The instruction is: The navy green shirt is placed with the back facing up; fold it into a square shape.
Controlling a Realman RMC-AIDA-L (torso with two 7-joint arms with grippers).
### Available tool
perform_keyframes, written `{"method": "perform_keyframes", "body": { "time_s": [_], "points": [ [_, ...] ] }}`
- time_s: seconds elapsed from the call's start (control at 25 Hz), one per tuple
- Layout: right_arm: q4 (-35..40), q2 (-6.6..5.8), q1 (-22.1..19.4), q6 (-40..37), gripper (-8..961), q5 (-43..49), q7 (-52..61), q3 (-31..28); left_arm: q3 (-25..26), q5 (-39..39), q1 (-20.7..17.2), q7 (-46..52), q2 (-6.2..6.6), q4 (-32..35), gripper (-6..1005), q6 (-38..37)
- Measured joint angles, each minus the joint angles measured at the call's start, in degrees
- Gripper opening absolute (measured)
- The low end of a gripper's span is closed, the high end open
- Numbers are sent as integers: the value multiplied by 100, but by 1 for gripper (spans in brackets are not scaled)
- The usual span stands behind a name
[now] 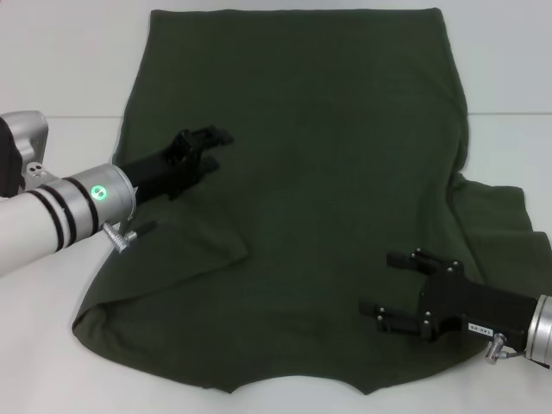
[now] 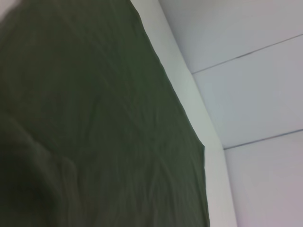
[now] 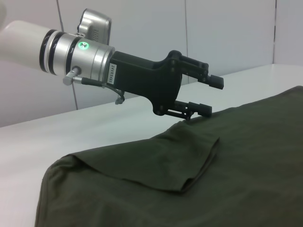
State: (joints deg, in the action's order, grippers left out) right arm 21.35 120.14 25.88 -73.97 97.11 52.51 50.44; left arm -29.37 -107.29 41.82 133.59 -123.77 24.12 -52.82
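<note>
One shirt [image 1: 328, 190] flat on the counter [image 1: 60, 69], two spread pincers over it: left pincer [image 1: 214, 148], right pincer [image 1: 385, 289].

The hem of the navy green shirt [image 1: 328, 216] is just inside the top edge of the head view, and its front is hidden face-down against the table [image 1: 60, 69]. In the left wrist view blurred cloth, table and wall are shown, and the left gripper [image 1: 214, 148] itself cannot be seen there. The right gripper [image 1: 388, 285] is absent from its own wrist view, and its arm is cut off at the head view's right edge.
</note>
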Motion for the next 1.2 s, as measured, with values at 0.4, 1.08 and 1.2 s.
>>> {"method": "perform_keyframes", "body": {
  "time_s": [0.4,1.08,1.2],
  "points": [
    [51,-18,-15,54,920,-37,509,-396,-81,34,-1040,-3018,110,560,549,-2642],
    [3876,-623,255,-685,909,3610,8435,-1187,209,-857,-2189,-6598,-17,1820,763,-4355],
    [4202,-706,643,-1221,907,4812,9143,-1671,200,-890,-2195,-6628,-17,1844,880,-4470]
  ]
}}
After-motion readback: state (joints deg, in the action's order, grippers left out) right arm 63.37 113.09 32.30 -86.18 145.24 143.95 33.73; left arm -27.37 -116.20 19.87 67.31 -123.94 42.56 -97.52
